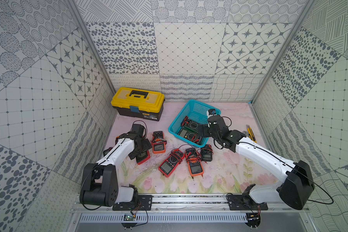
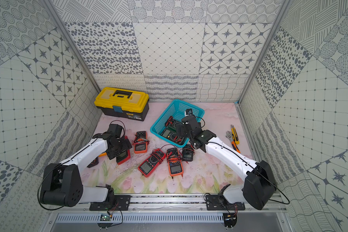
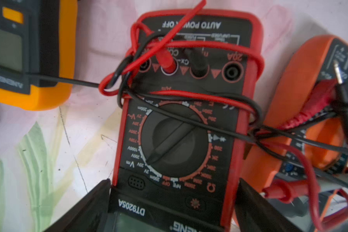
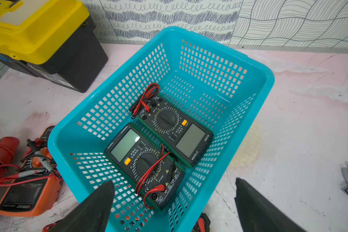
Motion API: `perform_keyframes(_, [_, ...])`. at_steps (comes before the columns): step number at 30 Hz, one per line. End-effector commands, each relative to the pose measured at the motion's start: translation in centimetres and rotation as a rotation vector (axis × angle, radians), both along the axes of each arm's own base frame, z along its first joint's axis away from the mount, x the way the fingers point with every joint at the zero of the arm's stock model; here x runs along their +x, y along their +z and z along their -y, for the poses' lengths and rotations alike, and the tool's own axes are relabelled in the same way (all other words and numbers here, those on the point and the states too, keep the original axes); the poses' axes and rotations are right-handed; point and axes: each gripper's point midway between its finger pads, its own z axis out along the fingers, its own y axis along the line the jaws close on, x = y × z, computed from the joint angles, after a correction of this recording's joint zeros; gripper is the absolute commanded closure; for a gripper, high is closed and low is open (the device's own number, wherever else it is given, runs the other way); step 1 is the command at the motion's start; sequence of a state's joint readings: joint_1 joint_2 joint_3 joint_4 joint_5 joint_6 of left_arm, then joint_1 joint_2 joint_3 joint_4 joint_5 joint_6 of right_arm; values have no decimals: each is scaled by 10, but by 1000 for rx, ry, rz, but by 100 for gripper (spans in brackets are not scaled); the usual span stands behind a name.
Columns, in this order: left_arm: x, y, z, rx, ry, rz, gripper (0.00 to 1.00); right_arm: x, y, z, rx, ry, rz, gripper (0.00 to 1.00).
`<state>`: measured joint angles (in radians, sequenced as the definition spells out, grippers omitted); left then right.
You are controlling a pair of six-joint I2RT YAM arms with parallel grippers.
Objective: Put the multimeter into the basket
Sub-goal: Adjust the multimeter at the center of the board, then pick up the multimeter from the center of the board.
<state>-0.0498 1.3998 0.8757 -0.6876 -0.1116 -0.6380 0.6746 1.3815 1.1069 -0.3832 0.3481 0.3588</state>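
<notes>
A red multimeter wrapped in red and black leads lies flat on the mat, partly under my left arm in both top views. My left gripper is open and straddles its display end, one finger close against each side. The turquoise basket stands at the back right and holds two dark green multimeters. My right gripper hangs open over the basket's near corner, with nothing between its fingers.
A yellow-lidded toolbox stands at the back left. Several more multimeters lie mid-mat: orange, red, orange, black. A yellow one lies beside the left gripper. A utility knife and wrench lie far right.
</notes>
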Motion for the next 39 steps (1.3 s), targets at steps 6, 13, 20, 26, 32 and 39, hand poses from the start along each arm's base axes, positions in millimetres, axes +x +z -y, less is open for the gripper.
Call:
perform_keyframes(6, [-1, -33, 2, 11, -15, -94, 67, -2, 19, 2, 27, -3, 43, 2])
perform_keyframes(13, [-1, -56, 2, -26, 2, -149, 24, -6, 26, 10, 31, -23, 77, 2])
perform_keyframes(20, [-6, -64, -9, -11, 44, -194, 1, -4, 22, 12, 10, -31, 75, 2])
perform_keyframes(26, [-6, -65, -13, 0, 50, -199, 1, -2, 19, 10, 4, -30, 70, 2])
perform_keyframes(32, [-1, -78, -10, -31, 57, -206, 1, -1, 22, 10, 7, -29, 78, 2])
perform_keyframes(39, [0, -81, -9, -44, 60, -215, 25, -2, 20, 12, -3, -34, 73, 2])
